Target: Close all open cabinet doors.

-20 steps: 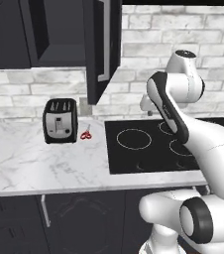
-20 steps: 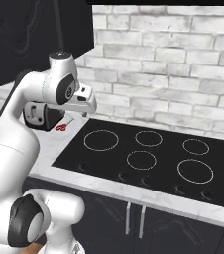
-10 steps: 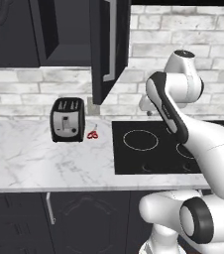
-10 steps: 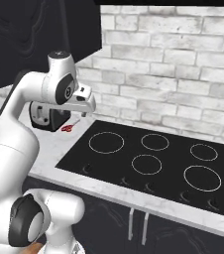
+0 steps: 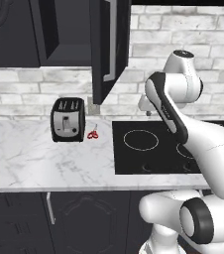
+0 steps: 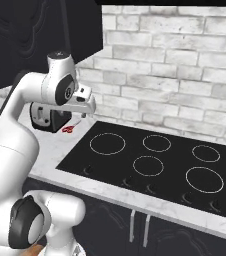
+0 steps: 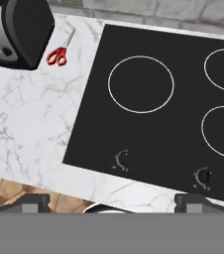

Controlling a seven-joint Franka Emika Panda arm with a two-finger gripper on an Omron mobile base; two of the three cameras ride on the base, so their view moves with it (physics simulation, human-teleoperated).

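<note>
The fingers [image 7: 112, 201] stand spread wide with nothing between them, their two dark tips rising at the bottom of the hand view, apart from each other and pointing down at the front edge of the black cooktop [image 7: 163, 109] and the strip of marble tabletop [image 7: 29, 129] beside it. In the left base view the hand [image 5: 144, 105] hangs above the cooktop's near-left ring, close to the white brick wall [image 5: 183, 44]. The open cabinet door [image 5: 106, 47] is up and to the left of the hand (matte black, swung out edge-on toward the camera, with a long slim silver bar handle [image 5: 112, 42] running down its face), and it is well apart from the fingers, higher than the hand and over the seam between tabletop and cooktop. Behind that door the cabinet's dark interior [image 5: 67, 32] shows, and a shut black door [image 5: 7, 30] with curved relief sits further left. Below the open door, on the tabletop, stands a black and silver toaster [image 5: 68, 119], with a pair of red-handled scissors [image 5: 92, 133] lying just beside it on the side toward the cooktop. Nothing stands in the air between the hand and the door's lower edge. Black base cabinets [image 5: 84, 223] run under the tabletop.
</note>
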